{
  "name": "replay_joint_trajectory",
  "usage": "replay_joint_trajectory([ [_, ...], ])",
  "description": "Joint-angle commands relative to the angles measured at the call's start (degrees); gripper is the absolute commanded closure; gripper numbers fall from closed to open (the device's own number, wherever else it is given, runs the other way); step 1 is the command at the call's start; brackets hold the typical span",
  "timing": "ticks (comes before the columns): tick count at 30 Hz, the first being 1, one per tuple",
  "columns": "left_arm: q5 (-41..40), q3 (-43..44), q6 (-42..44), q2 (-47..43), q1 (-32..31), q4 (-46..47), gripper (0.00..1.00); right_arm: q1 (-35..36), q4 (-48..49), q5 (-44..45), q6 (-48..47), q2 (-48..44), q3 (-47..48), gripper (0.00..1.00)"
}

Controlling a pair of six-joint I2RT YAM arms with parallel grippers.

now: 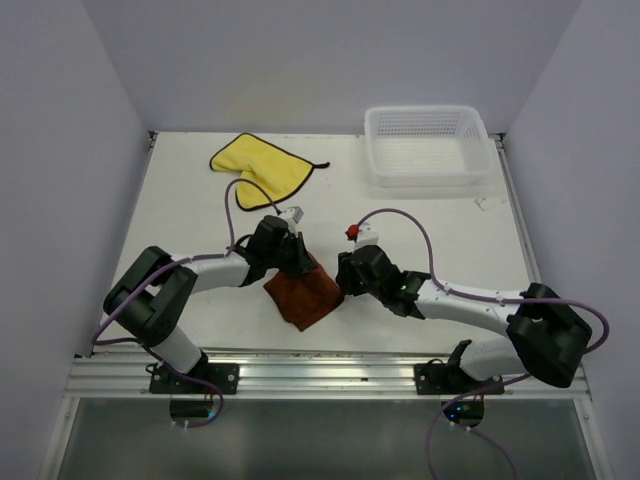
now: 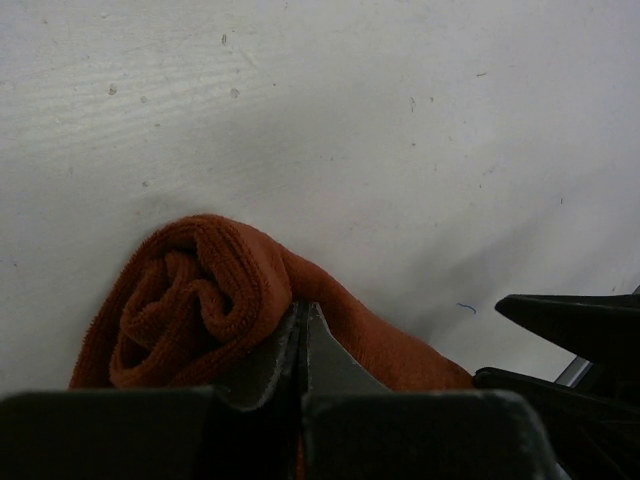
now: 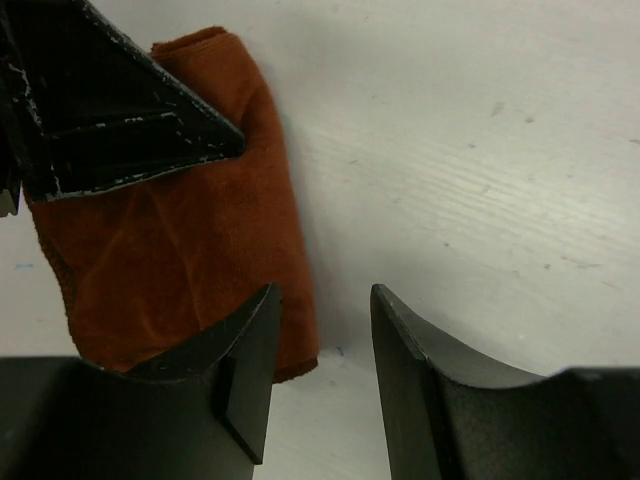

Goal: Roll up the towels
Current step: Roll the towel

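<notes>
The rust-brown towel (image 1: 303,292) lies partly rolled on the white table (image 1: 200,220) between both arms. In the left wrist view its coiled end (image 2: 190,300) bulges beside my left gripper (image 2: 300,306), whose jaws are pressed together at the cloth's fold with a sliver of cloth between them. Seen from above, the left gripper (image 1: 297,257) sits on the towel's far corner. My right gripper (image 3: 324,292) stands open at the towel's right edge (image 3: 180,250), nothing between its fingers; from above, the right gripper (image 1: 346,278) is just right of the cloth. The yellow towel (image 1: 262,166) lies flat farther back.
A white mesh basket (image 1: 428,146) stands at the back right. The right gripper's dark fingers (image 2: 570,320) show at the right edge of the left wrist view. White walls close in the table on both sides and behind.
</notes>
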Motion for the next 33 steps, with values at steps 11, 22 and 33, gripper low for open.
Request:
replay_joint_trajectory([
  [11, -4.18, -2.85, 1.26, -1.52, 0.07, -4.63, 1.00, -3.95, 15.59, -22.08, 8.28, 10.60, -3.77, 0.54],
  [22, -5.32, -4.00, 0.55, -2.13, 0.07, -4.28, 1.00, -3.95, 18.84, -28.06, 8.72, 10.26, -5.70, 0.95],
  [33, -6.20, -1.89, 1.43, -3.45, 0.07, -6.30, 1.00, -3.95, 6.48, -18.75, 2.76, 4.28, -2.37, 1.00],
])
